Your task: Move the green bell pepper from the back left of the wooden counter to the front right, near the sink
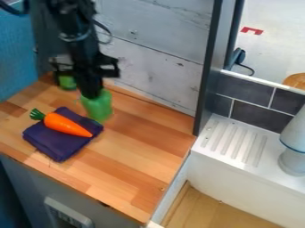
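Observation:
The black gripper (pixel 91 91) hangs over the back left of the wooden counter, its lower tip overlapping the top of a translucent green object (pixel 98 107). Whether it holds that object cannot be made out. A smaller patch of green (pixel 67 83) shows behind and left of the gripper. In front of the green object, a folded dark purple cloth (pixel 52 143) lies on the counter. An orange toy carrot (pixel 65 124) rests across the cloth, its green top pointing to the upper left.
The wooden counter (pixel 134 151) is bordered by a whitish plank wall (pixel 161 67) behind and a dark upright post (pixel 208 67) at the right. Beyond the post stand a white ridged drainboard (pixel 229 140) and a pale grey and white object (pixel 293 147). A blue panel rises at far left.

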